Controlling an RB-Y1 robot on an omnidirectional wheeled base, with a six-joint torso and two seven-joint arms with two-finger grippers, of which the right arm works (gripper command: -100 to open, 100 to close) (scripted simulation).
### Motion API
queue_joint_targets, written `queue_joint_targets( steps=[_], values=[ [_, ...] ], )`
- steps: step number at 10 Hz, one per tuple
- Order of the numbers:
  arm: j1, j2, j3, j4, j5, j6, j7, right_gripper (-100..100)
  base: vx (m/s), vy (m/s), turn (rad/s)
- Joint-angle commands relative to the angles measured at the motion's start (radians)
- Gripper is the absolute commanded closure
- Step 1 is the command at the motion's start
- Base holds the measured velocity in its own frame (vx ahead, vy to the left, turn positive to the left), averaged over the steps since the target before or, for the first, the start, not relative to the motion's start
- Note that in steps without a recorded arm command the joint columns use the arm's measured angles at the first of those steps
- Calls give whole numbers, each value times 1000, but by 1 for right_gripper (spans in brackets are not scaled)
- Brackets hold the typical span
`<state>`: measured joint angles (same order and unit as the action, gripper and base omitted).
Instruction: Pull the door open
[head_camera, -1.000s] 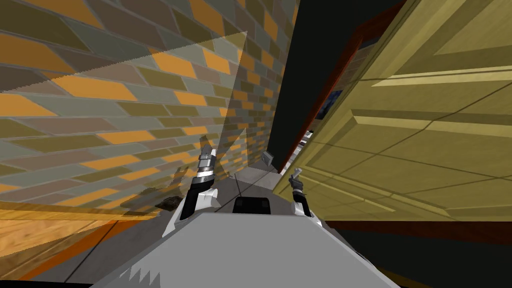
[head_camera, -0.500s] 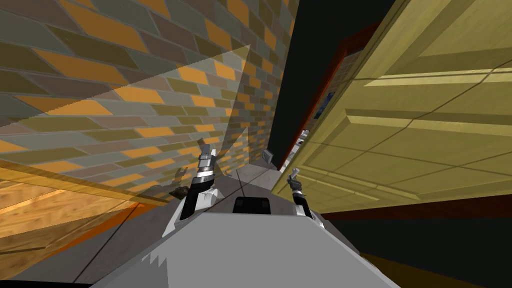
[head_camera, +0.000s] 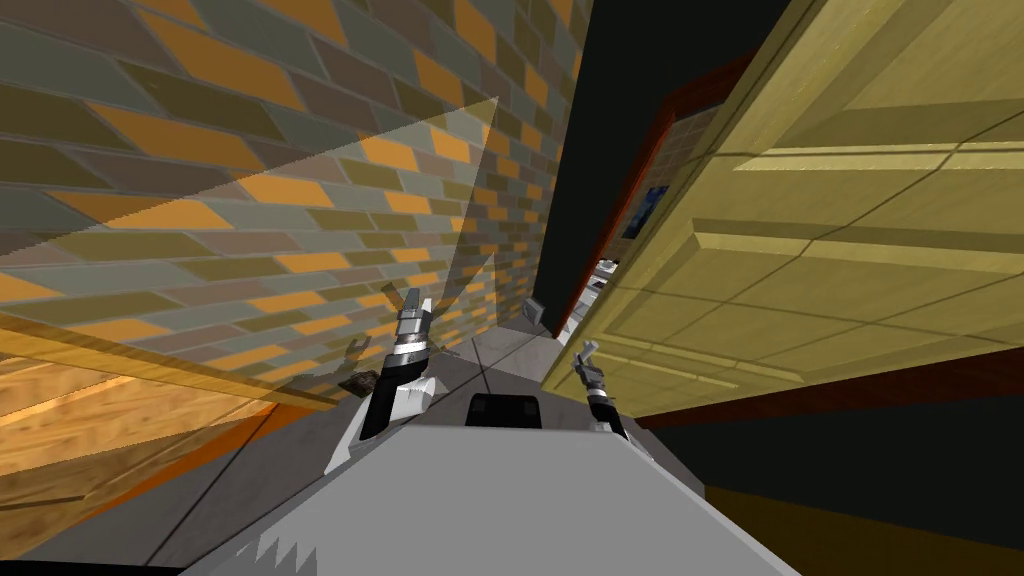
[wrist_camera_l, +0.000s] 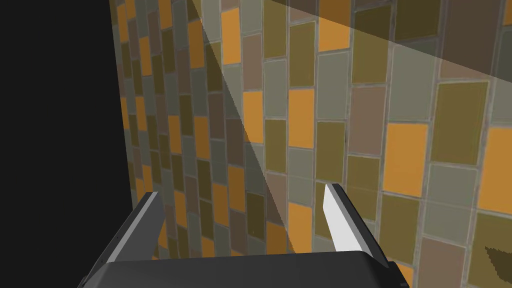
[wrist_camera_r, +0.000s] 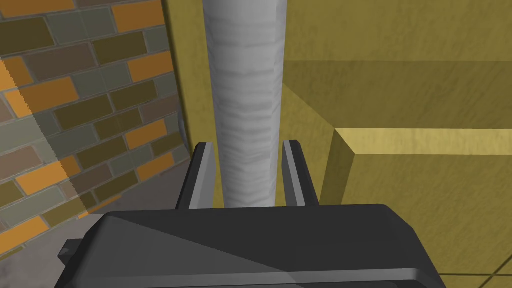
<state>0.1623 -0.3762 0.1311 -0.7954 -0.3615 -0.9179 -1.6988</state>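
At the door's free edge, on my right side, the right hand (wrist_camera_r: 247, 145) is clenched on the handle (wrist_camera_r: 246, 100), a pale grey upright bar. Its two fingers press the bar's sides, and the yellow panelled door (head_camera: 820, 300) lies just behind it.

The door looks partly open. Its edge stands clear of the red door frame (head_camera: 640, 190), and a narrow gap runs between them with a black area (head_camera: 640, 60) above. By my judgement the grasp is done and the pull is under way. What is left is to swing the door wider until the opening is full.

The right wrist view gives the grip itself: the bar sits square between the fingers, close to the hand's dark body. The head view is too far off to settle that, since the hand there is a small shape against the door's edge. The head view does give the door's angle and the gap at the frame, which the wrist camera sits too close to tell.

The left hand (head_camera: 412, 297) hangs raised beside the brick wall (head_camera: 250, 180), fingers spread and grasping nothing.
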Motion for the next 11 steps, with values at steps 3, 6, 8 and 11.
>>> queue_joint_targets(
  steps=[3,6,8,11],
  values=[
    [74,-36,35,-46,27,-50,-32,100,3,-5,-55],
    [124,-62,69,-66,52,-100,-61,100,-8,-7,-72],
    [172,-87,101,-84,75,-147,-88,100,-3,-13,-102],
    [211,-107,127,-99,95,-185,-111,100,-3,-14,-58]
  ],
)
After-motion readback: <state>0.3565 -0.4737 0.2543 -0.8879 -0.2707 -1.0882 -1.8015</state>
